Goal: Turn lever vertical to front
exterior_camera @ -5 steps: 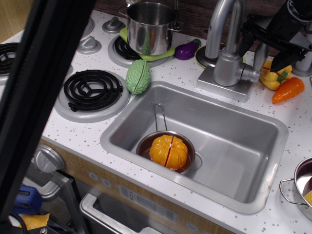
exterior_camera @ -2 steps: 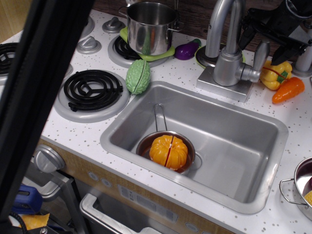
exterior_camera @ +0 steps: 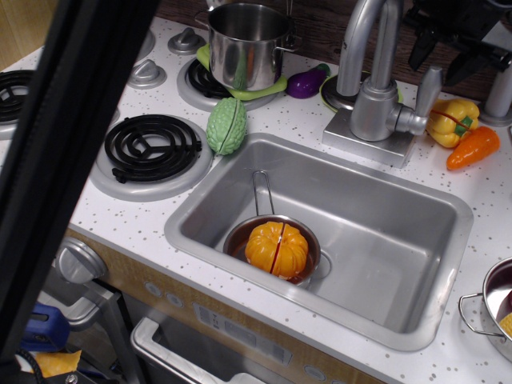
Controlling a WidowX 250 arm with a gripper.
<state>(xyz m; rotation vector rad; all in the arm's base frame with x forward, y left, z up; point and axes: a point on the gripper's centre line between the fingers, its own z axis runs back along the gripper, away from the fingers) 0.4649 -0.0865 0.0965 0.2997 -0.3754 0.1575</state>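
Note:
The lever point(exterior_camera: 429, 86) is a short flat silver paddle on the right side arm of the grey faucet body point(exterior_camera: 373, 112). It stands upright, tilted slightly right. The tall curved spout point(exterior_camera: 368, 40) rises to the left of it. My black gripper point(exterior_camera: 442, 66) hangs at the top right, above and just behind the lever and apart from it. Its two fingers stand spread with nothing between them. Its upper part is cut off by the frame edge.
The sink point(exterior_camera: 416, 240) holds a small pan with an orange pumpkin point(exterior_camera: 276, 248). A yellow pepper point(exterior_camera: 453, 120) and an orange pepper point(exterior_camera: 472, 148) lie right of the faucet. A green gourd point(exterior_camera: 227, 126), an eggplant point(exterior_camera: 306, 82), a steel pot point(exterior_camera: 246, 44) and a burner point(exterior_camera: 152, 146) are at the left. A black bar point(exterior_camera: 64, 160) blocks the left foreground.
The gripper has moved up and back to the right. The lever still shows fully and stands upright.

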